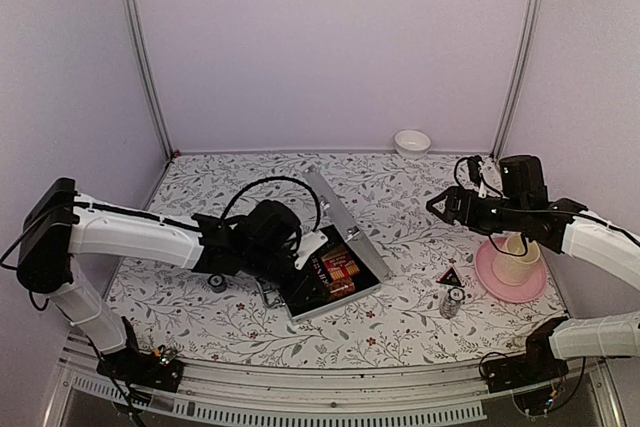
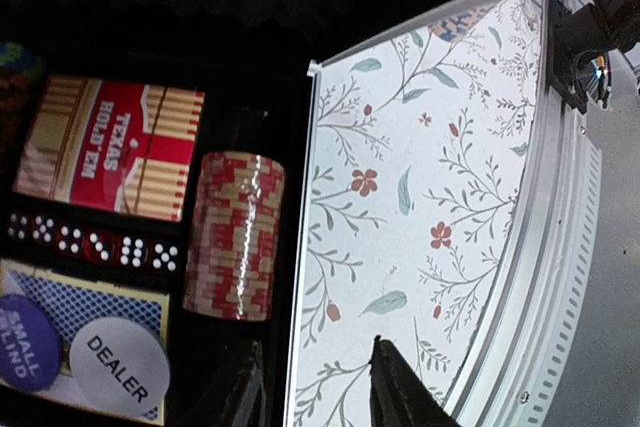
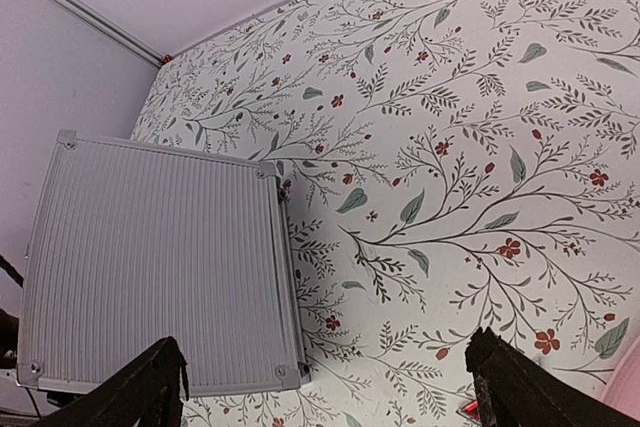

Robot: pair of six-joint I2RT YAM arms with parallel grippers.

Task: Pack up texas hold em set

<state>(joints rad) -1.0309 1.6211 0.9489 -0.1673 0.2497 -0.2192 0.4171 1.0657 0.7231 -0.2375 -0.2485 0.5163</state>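
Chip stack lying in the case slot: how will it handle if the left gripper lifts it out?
The chip stack is separate discs lying on edge, so it likely falls apart unless squeezed end to end. The discs are round, so any dropped on the table would probably roll. The glossy rims suggest they could slip.

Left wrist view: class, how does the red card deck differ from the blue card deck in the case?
The red deck shows printed lettering, Texas Hold'em; the blue deck shows only a crisscross pattern. The red deck is uncovered; the blue deck has a small blind disc and a dealer disc lying on it. Both lie flat in the black-lined case, a row of dice between them.
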